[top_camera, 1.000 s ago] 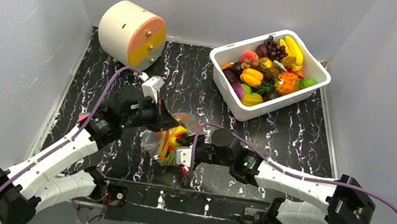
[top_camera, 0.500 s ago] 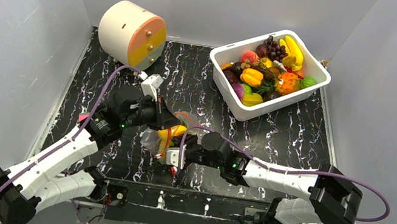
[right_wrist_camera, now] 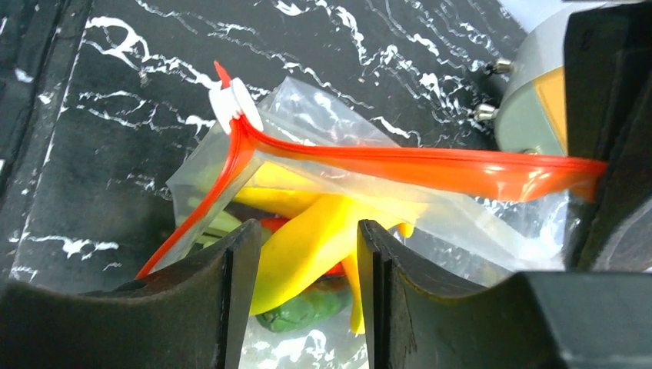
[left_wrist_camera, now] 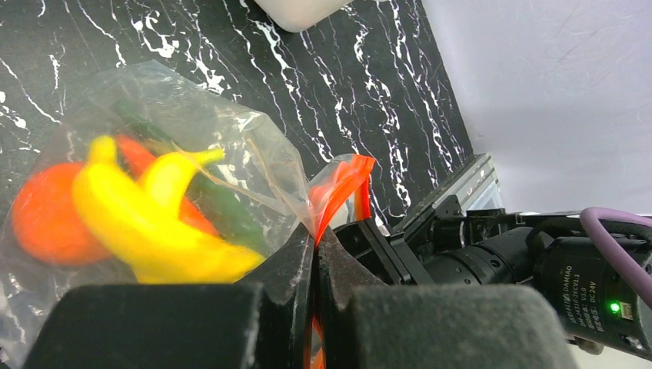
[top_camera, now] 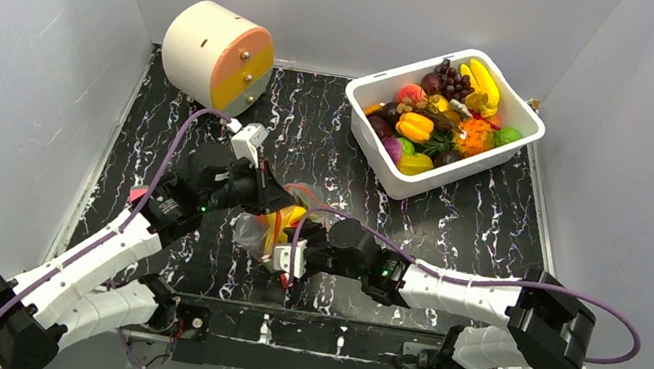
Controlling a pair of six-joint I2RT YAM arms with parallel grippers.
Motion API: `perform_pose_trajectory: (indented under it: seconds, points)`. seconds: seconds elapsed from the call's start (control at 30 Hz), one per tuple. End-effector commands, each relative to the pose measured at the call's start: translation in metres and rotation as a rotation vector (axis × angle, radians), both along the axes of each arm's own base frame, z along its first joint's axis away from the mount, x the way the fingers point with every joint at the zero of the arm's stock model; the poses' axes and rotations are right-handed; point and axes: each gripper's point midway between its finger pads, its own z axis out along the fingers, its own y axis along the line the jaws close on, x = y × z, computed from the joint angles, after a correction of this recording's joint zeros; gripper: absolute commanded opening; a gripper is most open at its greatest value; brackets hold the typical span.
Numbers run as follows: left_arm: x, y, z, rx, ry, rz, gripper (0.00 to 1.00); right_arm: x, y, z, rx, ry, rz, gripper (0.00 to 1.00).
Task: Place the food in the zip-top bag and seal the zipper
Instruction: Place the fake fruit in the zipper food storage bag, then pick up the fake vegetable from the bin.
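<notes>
Between the two arms, we see the zip-top bag (top_camera: 256, 230) hanging crumpled from the left gripper over the black marbled surface. The left gripper (left_wrist_camera: 314, 240) is pinched tight on the zipper (left_wrist_camera: 340, 187), its two dark fingers pressed together with the orange-red strip squeezed between them (no gap shows in the left wrist view).

The right gripper (right_wrist_camera: 307, 231) stands at a moderate spread, its fingers apart just below the zipper (right_wrist_camera: 415, 165). Through that gap we see the bag's contents. Whether the fingers touch the plastic we cannot tell.

Inside the bag sit a yellow banana (left_wrist_camera: 138, 223), an orange-red piece (left_wrist_camera: 42, 215) and a green piece (right_wrist_camera: 307, 307), all pressed against the clear film. In the right wrist view the zipper runs from a small white slider tab (right_wrist_camera: 231, 104) on the left across to the dark bulk of the left gripper on the right. A second orange-red strand drops down and left from the tab, and we cannot tell how much of the rim is sealed.

Well apart, at the far right of the table, the white tub (top_camera: 426, 177) holds more food (top_camera: 437, 113), piled to the rim. A cream cylinder (top_camera: 214, 53) with an orange and yellow face sits at the far left corner.
</notes>
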Motion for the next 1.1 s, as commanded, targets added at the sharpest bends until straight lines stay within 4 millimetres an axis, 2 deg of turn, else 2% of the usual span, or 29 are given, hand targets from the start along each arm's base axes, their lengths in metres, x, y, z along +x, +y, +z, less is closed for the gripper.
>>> perform_pose_trajectory:
  seconds: [0.0,0.2,0.5,0.6,0.8,0.9,1.0,1.07]
  points:
    - [0.000,0.007,-0.002,0.030,-0.033,0.016,0.00,-0.003,-0.008,0.012,0.006,0.033,-0.028,0.48]
    - [0.005,0.016,-0.014,0.102,-0.048,0.042,0.00,-0.012,-0.017,0.027,0.009,0.073,-0.024,0.49]
    - [0.015,0.030,-0.027,0.219,-0.075,0.074,0.00,-0.029,-0.024,0.084,0.145,0.141,0.003,0.50]
    - [0.019,0.037,-0.029,0.263,-0.088,0.097,0.00,-0.028,-0.026,0.107,0.224,0.162,-0.027,0.50]
    - [0.026,0.055,-0.024,0.328,-0.142,0.161,0.00,0.000,-0.033,0.145,0.336,0.206,-0.224,0.50]
    - [0.028,0.065,-0.020,0.355,-0.173,0.197,0.00,0.020,-0.033,0.151,0.348,0.229,-0.337,0.53]
    - [0.029,0.074,-0.017,0.388,-0.196,0.216,0.00,0.037,-0.030,0.145,0.322,0.245,-0.430,0.54]
    - [0.029,0.081,-0.018,0.421,-0.200,0.230,0.00,0.051,-0.030,0.147,0.330,0.259,-0.492,0.54]
